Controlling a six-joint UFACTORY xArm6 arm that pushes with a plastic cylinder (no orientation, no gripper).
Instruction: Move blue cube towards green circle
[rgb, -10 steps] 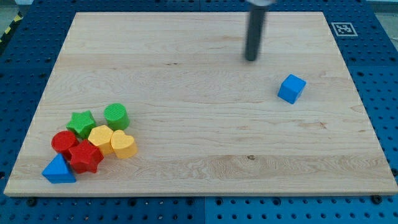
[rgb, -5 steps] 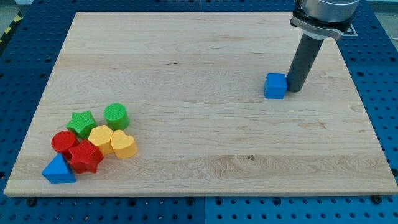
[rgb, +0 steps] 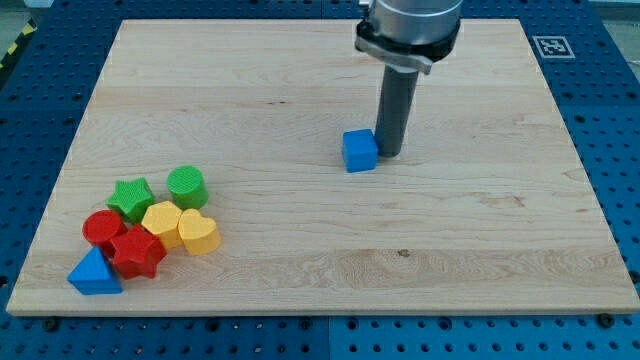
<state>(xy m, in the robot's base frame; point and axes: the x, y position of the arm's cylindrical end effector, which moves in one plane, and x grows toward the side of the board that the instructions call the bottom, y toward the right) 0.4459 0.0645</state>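
Note:
The blue cube (rgb: 360, 151) sits near the middle of the wooden board (rgb: 300, 80). My tip (rgb: 389, 152) is against the cube's right side, touching it. The green circle (rgb: 187, 187), a short cylinder, stands at the view's lower left, at the top right of a cluster of blocks, far to the left of the cube.
The cluster by the green circle holds a green star (rgb: 131, 198), a red circle (rgb: 102, 229), a red star (rgb: 137, 251), a yellow block (rgb: 161, 219), a yellow heart (rgb: 198, 233) and a blue triangle (rgb: 94, 273). A fiducial tag (rgb: 551, 46) marks the board's top right corner.
My tip came to the cube's right side and pushed it leftward. The cube has slid from the board's right part to near the middle.

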